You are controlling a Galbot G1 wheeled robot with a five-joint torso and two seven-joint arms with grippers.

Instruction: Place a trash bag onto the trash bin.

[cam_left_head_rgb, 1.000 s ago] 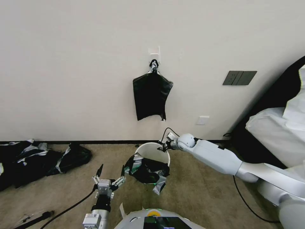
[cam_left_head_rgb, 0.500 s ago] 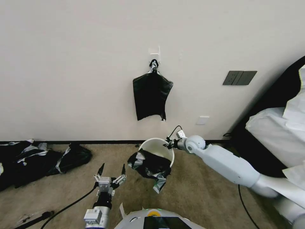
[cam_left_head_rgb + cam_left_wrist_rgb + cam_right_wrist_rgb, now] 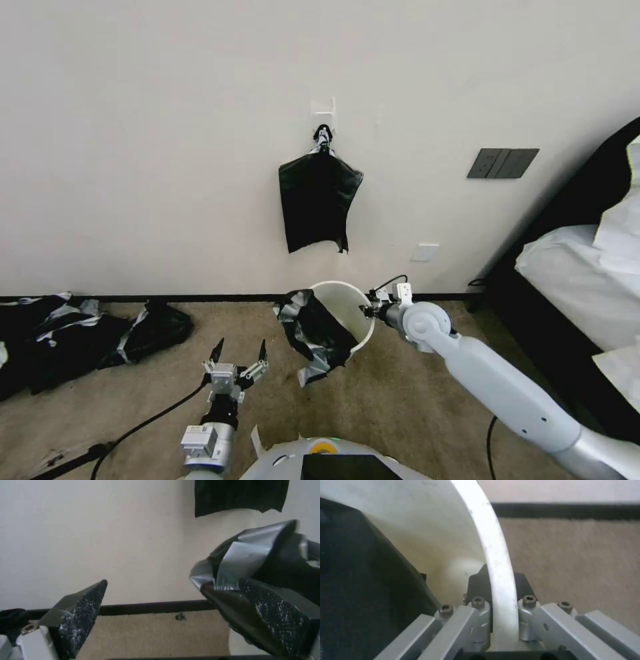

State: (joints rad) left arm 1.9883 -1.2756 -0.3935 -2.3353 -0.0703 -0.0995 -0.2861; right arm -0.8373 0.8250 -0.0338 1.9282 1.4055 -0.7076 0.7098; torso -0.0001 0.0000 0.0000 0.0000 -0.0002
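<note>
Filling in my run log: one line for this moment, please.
right gripper: shut on trash bin rim, bin tilted | trash bag: draped over bin's near-left edge | left gripper: open, beside bag

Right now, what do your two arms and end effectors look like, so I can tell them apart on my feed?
The right arm is smooth glossy white with a round wrist joint and a thin black cable. The right end effector has silver bolted linkages and black pads. The left end effector has a silver-grey body, two pointed black textured fingers and a black cable.
</note>
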